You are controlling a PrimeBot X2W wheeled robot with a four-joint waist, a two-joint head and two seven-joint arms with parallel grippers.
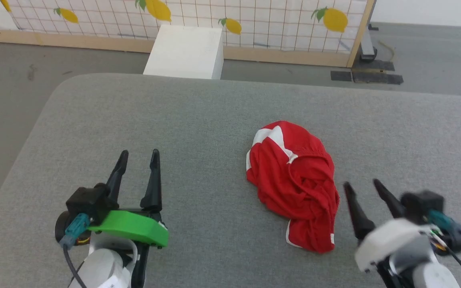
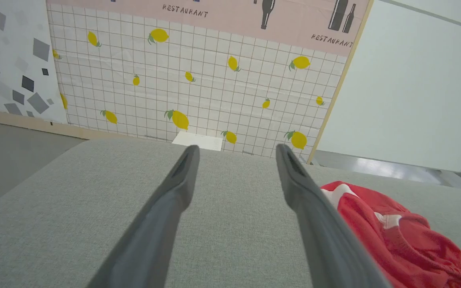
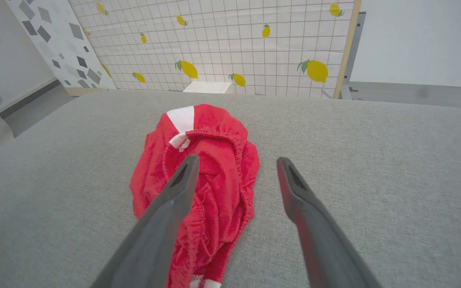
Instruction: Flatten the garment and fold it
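Note:
The garment is a bright red crumpled heap with white trim, lying right of centre on the grey padded table. My left gripper is open at the lower left, well clear of the cloth, with nothing between its fingers. My right gripper is open at the lower right, just right of the heap's near end. In the left wrist view the garment lies to the right of the left gripper. In the right wrist view the garment lies ahead and under the left finger of the right gripper.
A white box stands on the floor beyond the table's far edge. Behind it runs a lemon-print panel wall with a wooden base. The table's left corner is rounded, with grey floor beyond it.

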